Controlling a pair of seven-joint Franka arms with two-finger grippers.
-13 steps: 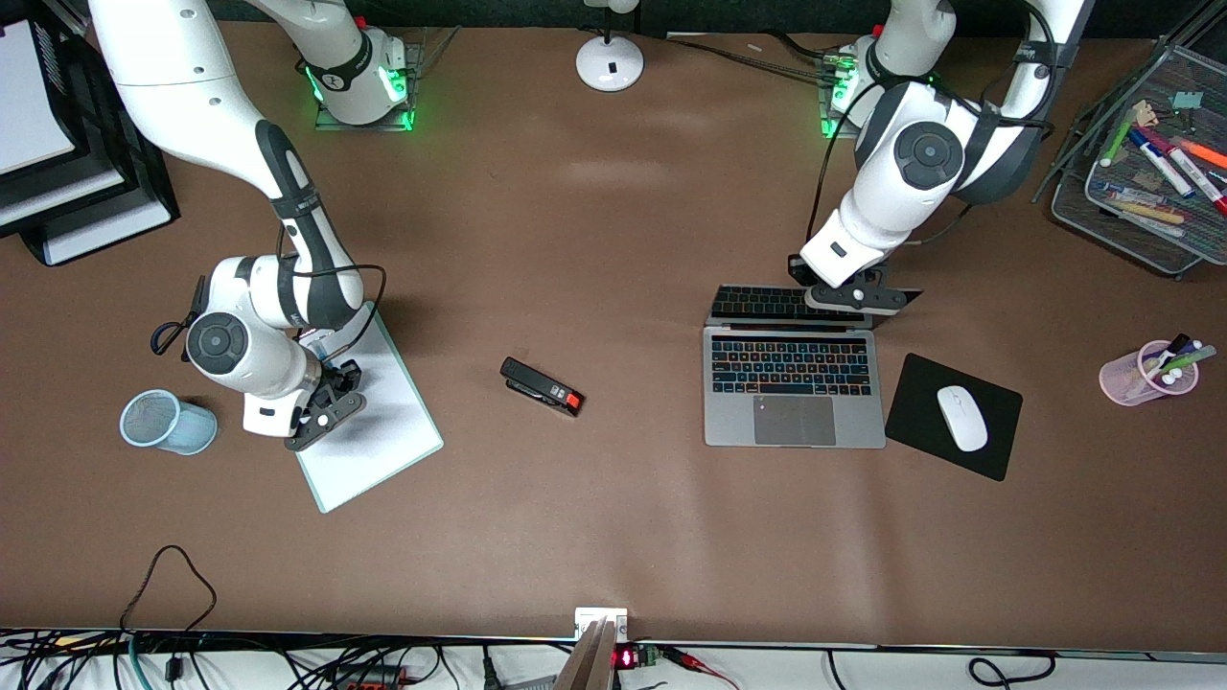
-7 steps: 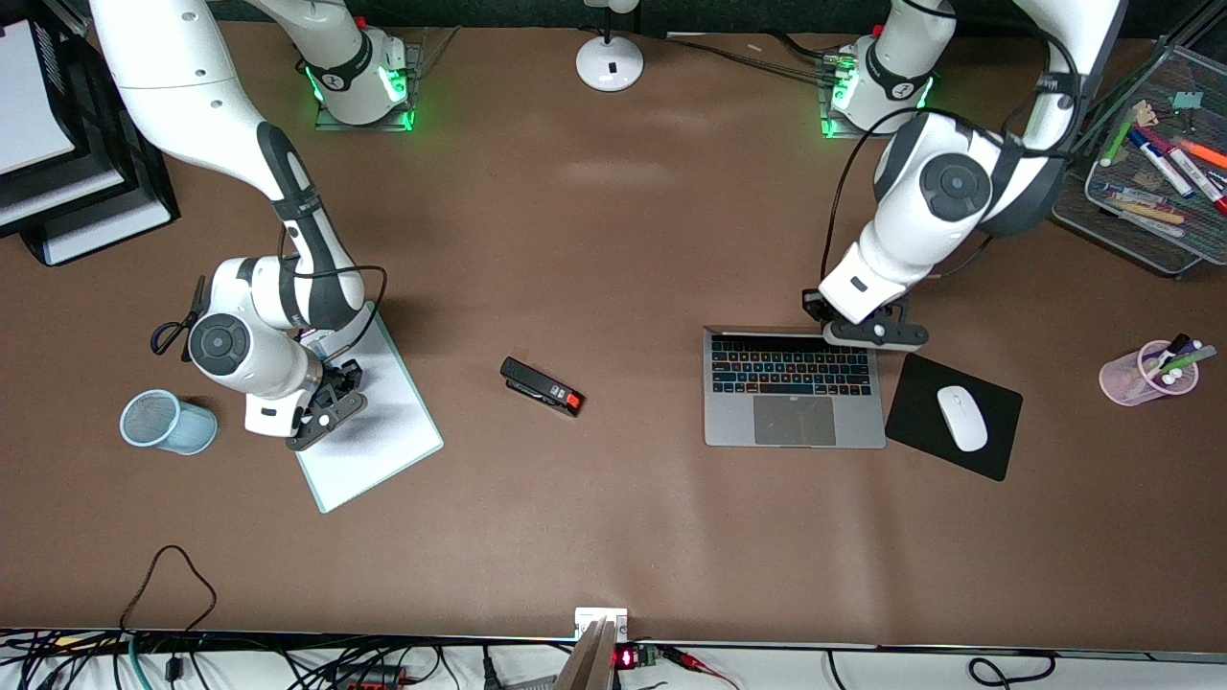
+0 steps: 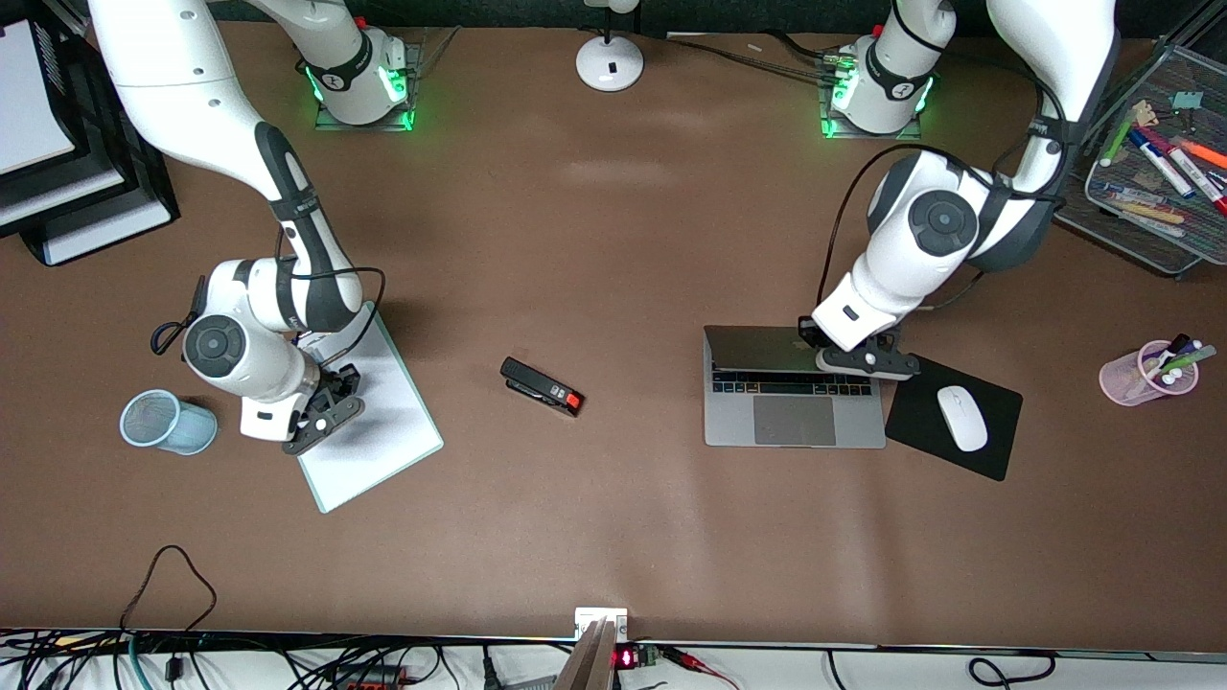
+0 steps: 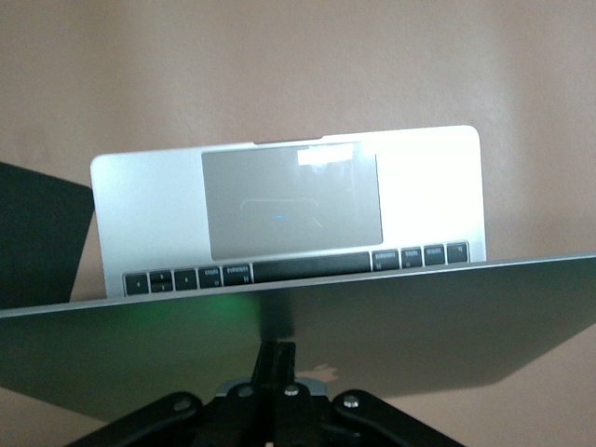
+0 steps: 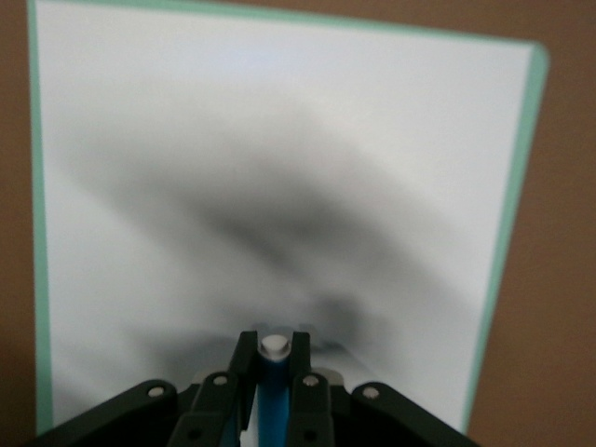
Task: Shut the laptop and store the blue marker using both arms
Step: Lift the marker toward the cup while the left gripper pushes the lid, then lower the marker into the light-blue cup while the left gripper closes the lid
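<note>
Laptop (image 3: 794, 412): one, on worktop toward left arm's end, lid half down. Lid covers most of keyboard in front view; only the key rows nearest the trackpad show. Left wrist view shows lid's dark outer face, apple logo mostly hidden by the jaws' mount.
Left gripper (image 3: 868, 362): jaws shut, empty, pressed on lid's outer face near the middle of its free edge. Fingertips themselves hard to make out in front view.
Right gripper (image 3: 321, 422): over the clipboard, jaws clamped on blue marker.
Blue marker (image 5: 272, 396): one, upright between the jaws, white end down. Only a short blue strip and the white tip show in right wrist view; in front view the wrist hides it.
Clipboard (image 3: 383, 431): one, white with mint edge, toward right arm's end. Wrist covers its corner by the cup.
Mesh cup (image 3: 168, 422): one, light blue, standing upright beside the clipboard.
Stapler (image 3: 542, 386): one, black with red end, mid-worktop between clipboard and laptop.
Mouse (image 3: 961, 418): one, white, on black mouse pad (image 3: 920, 383) just beside laptop.
Pink cup (image 3: 1145, 376): one, holds pens; count unclear.
Wire tray (image 3: 1131, 225): at left arm's end, cut off by frame edge; several markers inside, count unclear.
Lamp base (image 3: 610, 62): one, white, between the arm bases; top cut off.
Black paper trays (image 3: 57, 206): stacked at right arm's end, cut off by frame.
</note>
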